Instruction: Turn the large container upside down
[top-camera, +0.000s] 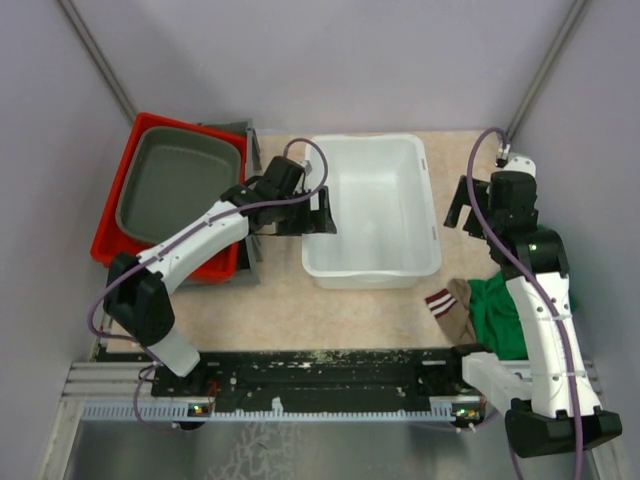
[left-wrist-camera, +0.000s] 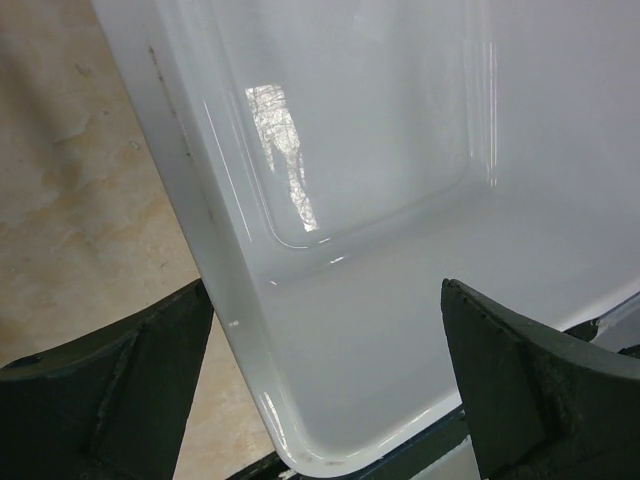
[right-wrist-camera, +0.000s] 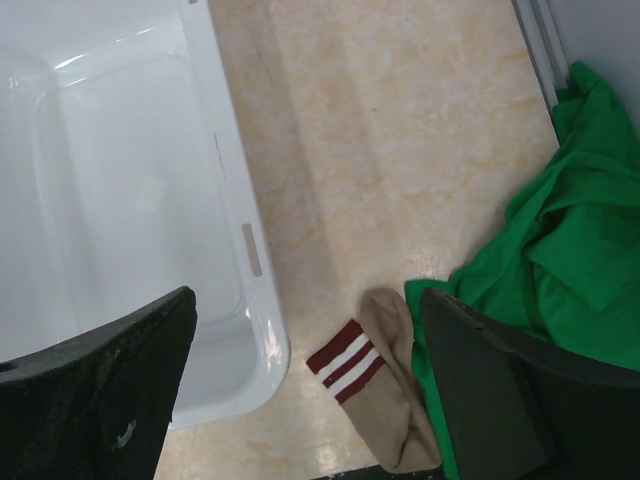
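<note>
Beige marbled bench (top-camera: 280, 310) fills the space between plain grey walls. At its middle sits the white tub (top-camera: 372, 270), upright, open side up, long side running away from the arms.

At the tub's left rim is the left tool (top-camera: 318, 212), spread wide. Its wrist view (left-wrist-camera: 325, 300) shows one finger outside over the bench and the other over the inside, with the wall and a rounded corner between them. Whether either finger touches the plastic is hard to tell from here.

To the right of the tub, apart from it, the right tool (top-camera: 463, 208) hangs over bare bench, also spread wide (right-wrist-camera: 308, 300).

Near the right arm lie a striped sock (right-wrist-camera: 385, 375) and a green cloth (right-wrist-camera: 560, 250), touching each other.

On the far left stands a red crate (top-camera: 110, 240) with a grey tray (top-camera: 180, 185) in it.
</note>
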